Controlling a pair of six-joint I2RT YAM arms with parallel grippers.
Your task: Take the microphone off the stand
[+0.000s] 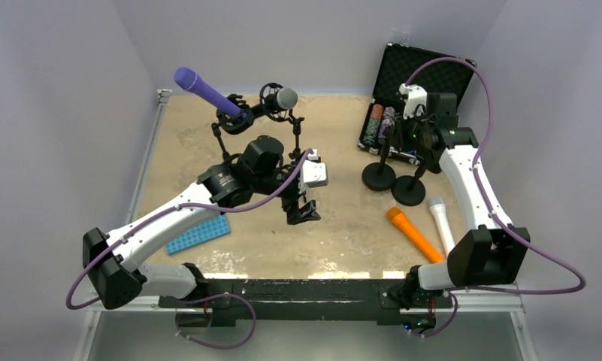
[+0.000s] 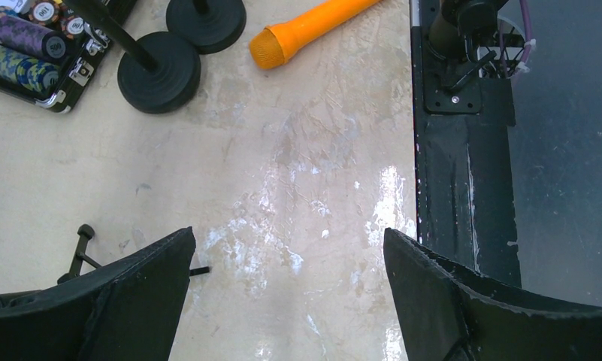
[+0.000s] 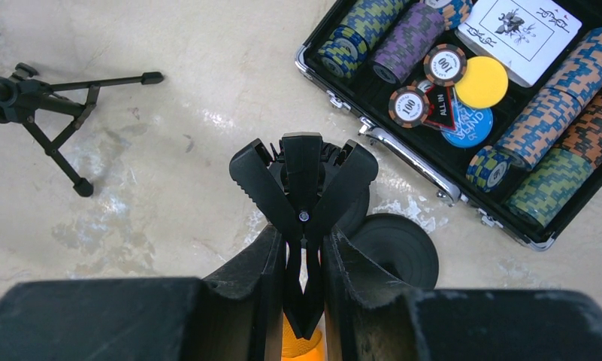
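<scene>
On the far side of the table (image 1: 343,226), purple mic (image 1: 200,89) and grey mic (image 1: 286,98) sit in tripods (image 1: 297,135). The left gripper (image 1: 301,213) hangs released; the right gripper (image 3: 305,248) is clenched on an empty clip (image 3: 304,177). Recommended: grasp one mic mid-body, draw along its holder's axis, tripod steadied

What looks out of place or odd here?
The right gripper is shut on an empty black spring clip that holds no microphone. The orange handheld microphone and white handheld microphone lie loose on the beige table.
</scene>
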